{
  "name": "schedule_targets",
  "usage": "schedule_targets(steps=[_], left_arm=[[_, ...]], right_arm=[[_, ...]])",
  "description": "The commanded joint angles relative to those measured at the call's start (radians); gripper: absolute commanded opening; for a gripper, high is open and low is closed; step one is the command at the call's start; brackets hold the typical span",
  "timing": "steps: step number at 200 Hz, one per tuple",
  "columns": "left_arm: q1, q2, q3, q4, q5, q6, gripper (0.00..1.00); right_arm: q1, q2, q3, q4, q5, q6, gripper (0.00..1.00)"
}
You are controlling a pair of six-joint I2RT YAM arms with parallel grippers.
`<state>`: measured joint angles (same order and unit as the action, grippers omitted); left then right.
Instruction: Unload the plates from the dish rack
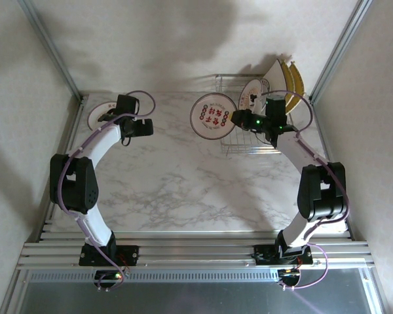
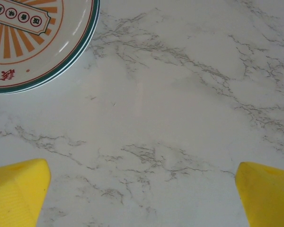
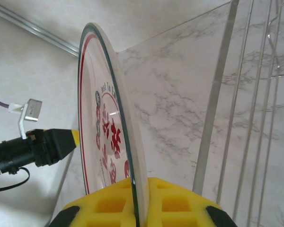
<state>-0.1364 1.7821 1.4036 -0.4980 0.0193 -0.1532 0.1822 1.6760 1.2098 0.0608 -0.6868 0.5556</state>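
Marble-patterned bench [image 1: 183,183] with pale walls on three sides forms the work area.

Task status, judged from the present layout: unloading is partly complete.

- The red-printed plate [image 1: 213,116] is held roughly flat in the right end effector [image 3: 137,189], whose yellow fingers are clamped on its rim. The plate is outside the dish rack [image 1: 245,149], whose wires lie beneath that end effector. It is not yet set down.
- The orange-rayed plate [image 2: 33,38] lies flat on the bench, ahead and to the left of the left end effector [image 2: 142,194]. That end effector is spread fully wide and holds nothing.
- Left in the rack are two upright round plates [image 1: 252,95], just beyond the right end effector, and the larger white and mustard plates [image 1: 285,77], further beyond it and to its right.
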Motion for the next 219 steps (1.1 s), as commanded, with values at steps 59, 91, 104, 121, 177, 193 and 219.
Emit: schedule_targets(steps=[59, 91, 104, 121, 177, 193, 219], left_arm=[[-0.008, -0.116, -0.095, 0.377, 0.698, -0.161, 1.0], [-0.009, -0.12, -0.188, 0.581, 0.851, -0.279, 0.99], [-0.011, -0.115, -0.209, 0.63, 0.877, -0.313, 0.98], [-0.012, -0.103, -0.222, 0.669, 0.882, -0.338, 0.93], [-0.015, -0.055, -0.216, 0.748, 0.914, -0.411, 0.53], [-0.015, -0.046, -0.212, 0.752, 0.915, -0.413, 0.37], [-0.015, -0.03, -0.203, 0.762, 0.924, -0.424, 0.02]], right_arm=[[0.07, 0.076, 0.073, 0.154, -0.074, 0.059, 0.0], [0.102, 0.121, 0.131, 0.182, -0.083, 0.083, 0.0], [0.118, 0.14, 0.159, 0.193, -0.091, 0.096, 0.0], [0.141, 0.163, 0.19, 0.2, -0.104, 0.104, 0.0], [0.18, 0.203, 0.214, 0.23, -0.108, 0.134, 0.0], [0.182, 0.207, 0.216, 0.235, -0.112, 0.137, 0.0], [0.184, 0.209, 0.22, 0.237, -0.107, 0.141, 0.0]])
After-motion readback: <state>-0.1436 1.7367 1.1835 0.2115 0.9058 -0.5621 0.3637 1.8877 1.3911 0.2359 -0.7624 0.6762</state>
